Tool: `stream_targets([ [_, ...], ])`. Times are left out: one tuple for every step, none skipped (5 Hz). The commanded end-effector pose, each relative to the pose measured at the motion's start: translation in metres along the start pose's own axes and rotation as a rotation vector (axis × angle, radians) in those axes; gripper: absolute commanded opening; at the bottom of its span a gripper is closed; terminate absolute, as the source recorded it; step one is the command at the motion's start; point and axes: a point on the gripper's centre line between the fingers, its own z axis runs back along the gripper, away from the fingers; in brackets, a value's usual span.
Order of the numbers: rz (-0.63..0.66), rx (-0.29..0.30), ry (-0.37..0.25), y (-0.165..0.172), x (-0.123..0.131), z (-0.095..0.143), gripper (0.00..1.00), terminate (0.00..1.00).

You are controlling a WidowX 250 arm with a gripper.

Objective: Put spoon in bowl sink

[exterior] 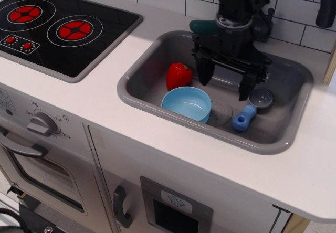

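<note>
The spoon lies on the floor of the grey sink at the right, light blue handle toward the front, grey scoop behind it. The light blue bowl sits empty in the sink's front middle. My black gripper hangs open and empty inside the sink, between bowl and spoon. Its right finger is just left of the scoop and its left finger is above the bowl's far rim.
A red strawberry lies in the sink left of the gripper. A dark teal handle and black faucet stand behind the sink. A black stove top is at the left. White counter surrounds the sink.
</note>
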Motion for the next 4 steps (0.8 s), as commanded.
stream_targets([
  [-0.035,-0.039,-0.041,-0.016,0.014,-0.003,1.00,0.00],
  [-0.036,-0.071,-0.041,-0.025,0.016,-0.013,1.00,0.00],
  [-0.053,-0.081,-0.047,-0.033,0.016,-0.021,1.00,0.00],
  [-0.052,-0.078,-0.044,-0.038,0.017,-0.028,1.00,0.00],
])
